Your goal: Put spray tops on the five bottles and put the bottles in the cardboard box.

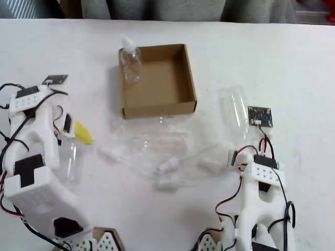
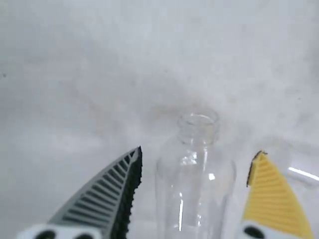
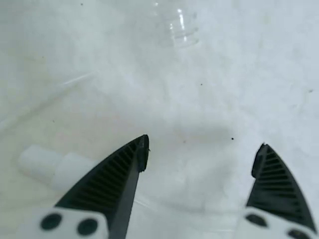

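- clear bottles are seen lying in a cluster on the white table, at 6 o'clock from the cardboard box, with loose white spray tops scattered among them.
- a further bottle lies at 3 o'clock from the box, with a small circuit board just beside it.
- the clear bottles are hard to separate against the white table, so their count cannot be told.
- a capped bottle is seen at the box's 10 o'clock corner; whether it stands inside or across the wall cannot be told.
- the left gripper is spread, with an uncapped bottle between its fingers and a gap on either side.
- the right gripper is spread wide over bare table, nothing held, with a spray top just beside one finger.
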